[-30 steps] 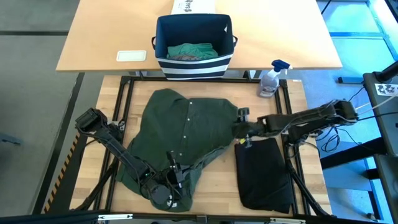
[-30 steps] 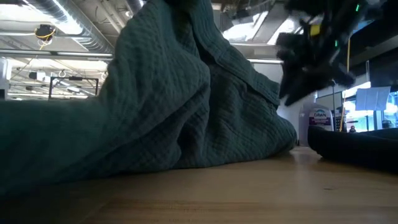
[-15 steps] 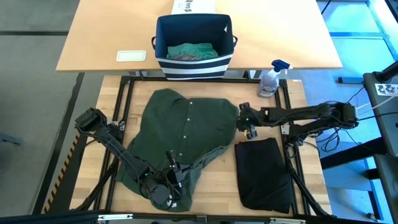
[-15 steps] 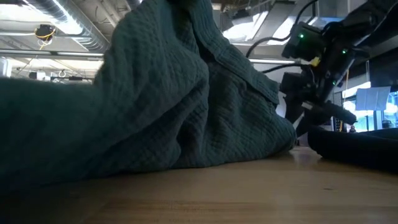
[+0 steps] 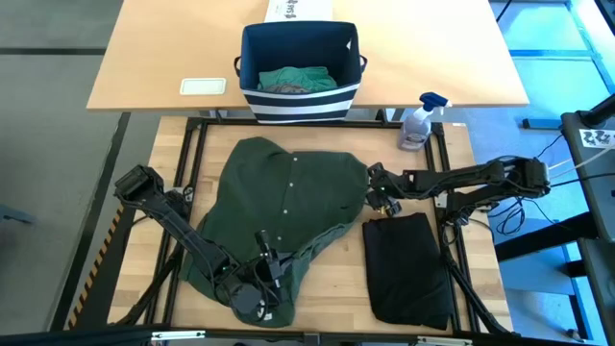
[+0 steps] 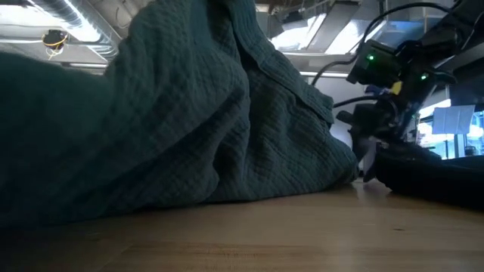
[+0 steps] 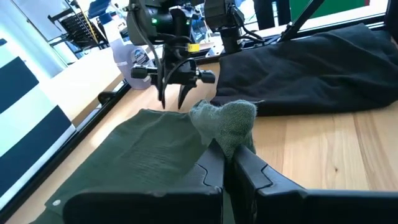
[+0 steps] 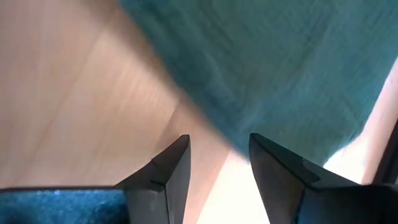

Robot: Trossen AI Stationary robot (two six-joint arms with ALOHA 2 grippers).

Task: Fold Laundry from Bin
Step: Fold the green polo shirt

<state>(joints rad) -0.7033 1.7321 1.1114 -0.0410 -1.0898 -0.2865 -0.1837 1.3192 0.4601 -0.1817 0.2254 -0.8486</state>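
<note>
Room to move is small around the green shirt, which lies spread over the middle of my wooden table. Its far edge stops short of the black frame bar on the bin's side. Bare wood shows on the side of the shirt away from the bin, between the shirt's near corner and the folded black cloth.

My left gripper is at the shirt's near corner, the one farthest from the bin. Its fingers are pressed together on a bunched bit of the green cloth, which sticks up above them.

My right gripper hangs at the shirt's right edge, just above the black cloth. Its fingers are apart with nothing between them, and the shirt's edge is right in front of them.

The shirt looks bumpy and wrinkled, with small pale buttons down its middle.

The bin sits past the shirt's far edge, on the other tabletop, with more teal-green laundry inside. A spray bottle stands to the right of the bin.
</note>
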